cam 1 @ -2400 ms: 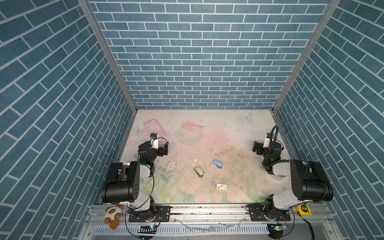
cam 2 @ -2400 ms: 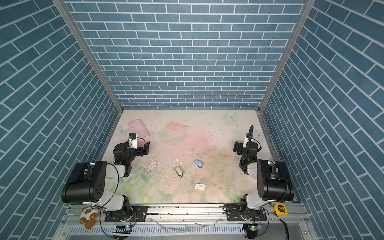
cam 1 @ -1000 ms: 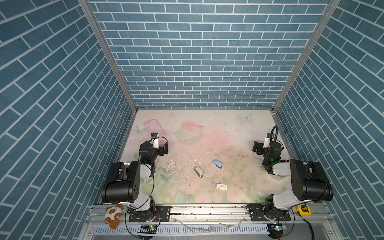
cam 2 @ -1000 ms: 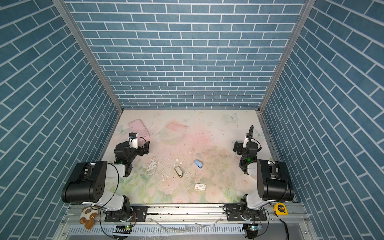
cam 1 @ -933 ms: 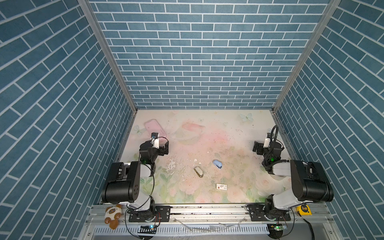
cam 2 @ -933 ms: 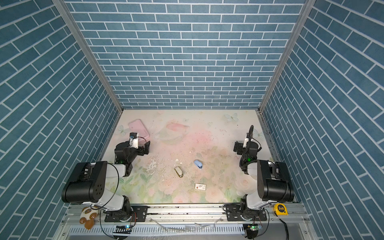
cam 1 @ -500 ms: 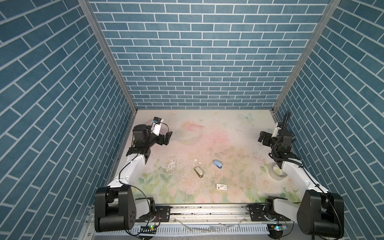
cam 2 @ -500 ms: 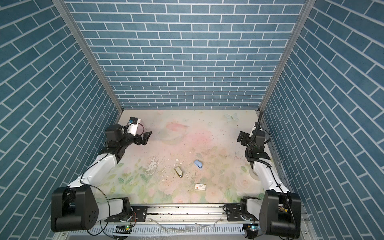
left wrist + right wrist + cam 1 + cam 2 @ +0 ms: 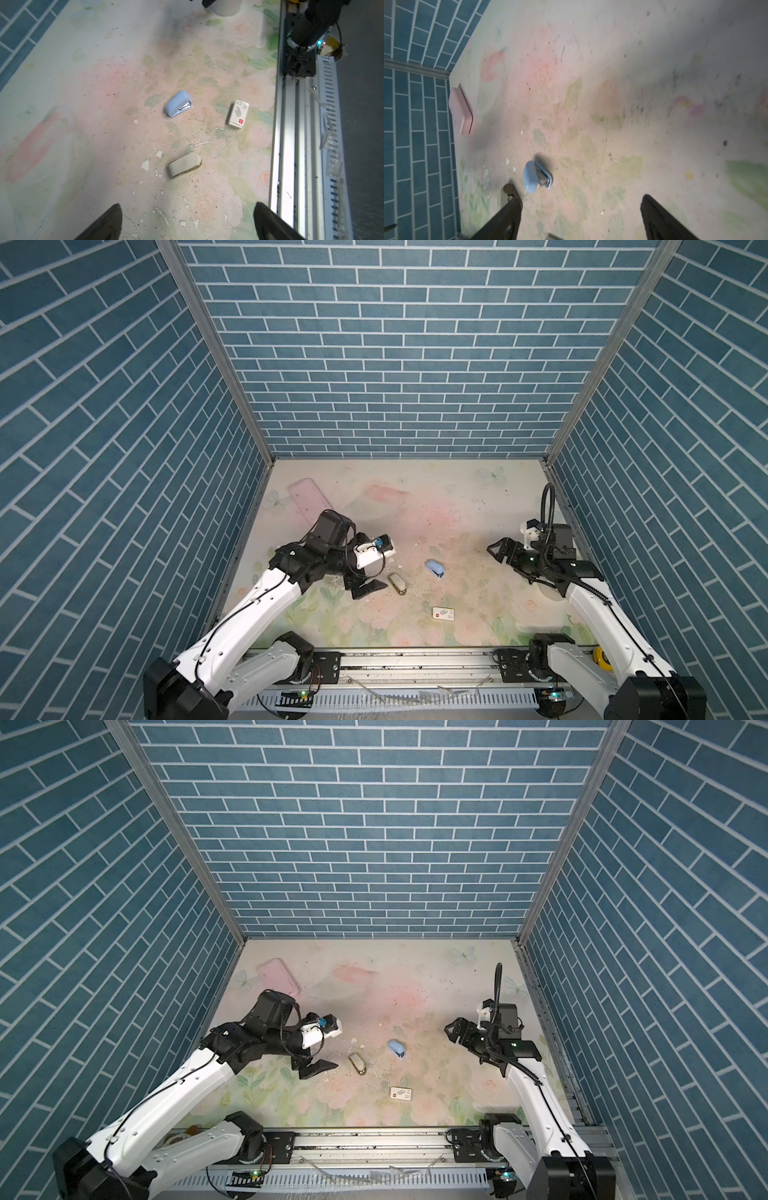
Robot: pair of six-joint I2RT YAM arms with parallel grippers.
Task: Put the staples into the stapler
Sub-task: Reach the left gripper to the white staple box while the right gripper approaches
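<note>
Both claws, left claw (image 9: 187, 207) and right claw (image 9: 581, 197), are wide open and hold nothing. Nothing looks done yet: the white staple box (image 9: 443, 613) lies shut near the bench's (image 9: 457, 497) front edge, with a blue stapler (image 9: 435, 569) and a cream stapler (image 9: 397, 584) near the middle. No loose staples show. The left wrist view shows the box's red mark; the right wrist view misses the box.

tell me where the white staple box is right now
In both top views the white staple box lies flat near the front rail, a little right of centre, closer to it than the blue stapler and the beige stapler, touching neither.
</note>
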